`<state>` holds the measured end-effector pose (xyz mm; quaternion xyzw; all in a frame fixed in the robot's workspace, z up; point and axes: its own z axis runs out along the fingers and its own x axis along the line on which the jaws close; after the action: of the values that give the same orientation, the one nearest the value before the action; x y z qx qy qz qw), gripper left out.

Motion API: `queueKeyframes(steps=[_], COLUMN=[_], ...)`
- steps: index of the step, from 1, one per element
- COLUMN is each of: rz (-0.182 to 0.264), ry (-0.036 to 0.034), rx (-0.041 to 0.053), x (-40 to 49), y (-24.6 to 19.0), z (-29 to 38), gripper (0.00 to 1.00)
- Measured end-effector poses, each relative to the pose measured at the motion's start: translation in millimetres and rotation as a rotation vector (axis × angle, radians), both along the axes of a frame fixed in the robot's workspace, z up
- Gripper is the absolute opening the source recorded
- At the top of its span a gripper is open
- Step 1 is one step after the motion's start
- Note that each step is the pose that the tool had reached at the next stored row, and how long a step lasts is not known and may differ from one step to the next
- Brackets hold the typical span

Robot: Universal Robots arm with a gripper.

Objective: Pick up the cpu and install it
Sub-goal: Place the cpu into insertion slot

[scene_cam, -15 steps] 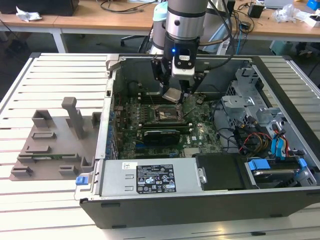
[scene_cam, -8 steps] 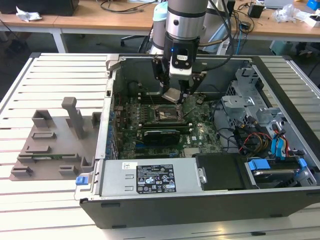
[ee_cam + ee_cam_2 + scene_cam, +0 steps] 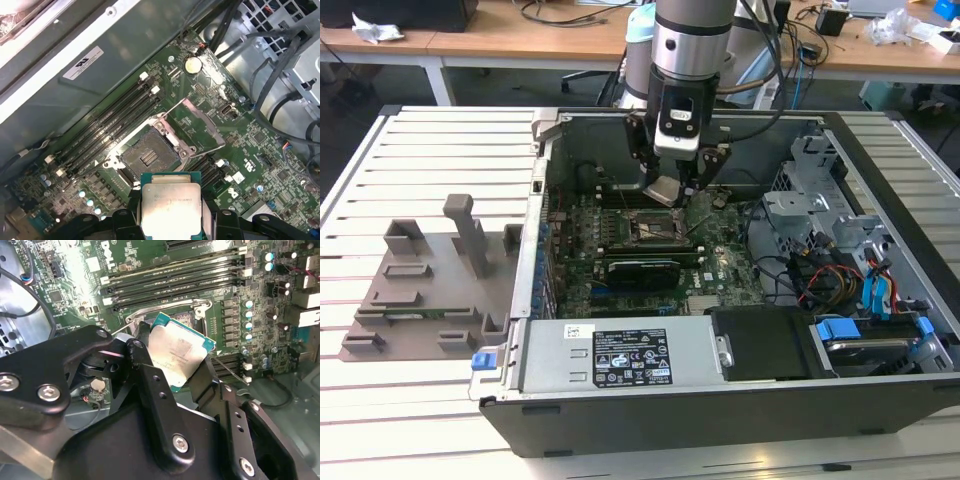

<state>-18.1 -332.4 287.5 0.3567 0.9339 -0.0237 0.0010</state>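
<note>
The cpu [image 3: 171, 209] is clamped by its edges in the tool [image 3: 175, 365], tilted, above the motherboard [image 3: 245, 145] inside the case [image 3: 720, 430], close to the open socket [image 3: 149, 156]. The install step seems in hand; seating needs level, square alignment.

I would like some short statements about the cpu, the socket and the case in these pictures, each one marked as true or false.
1. The hand grips the cpu. True.
2. The cpu sits in the socket. False: it is held above the board, and the socket is empty.
3. The case is shut. False: its side is open and the board shows.
4. The case lies on a slatted table. True.
</note>
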Motion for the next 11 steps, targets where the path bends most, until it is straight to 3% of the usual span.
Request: queueKeyframes(steps=[11], rz=[-0.094], ry=[0.0000], rx=[-0.0002], x=[0.0], y=[0.0], z=[-0.2], gripper=[0.55])
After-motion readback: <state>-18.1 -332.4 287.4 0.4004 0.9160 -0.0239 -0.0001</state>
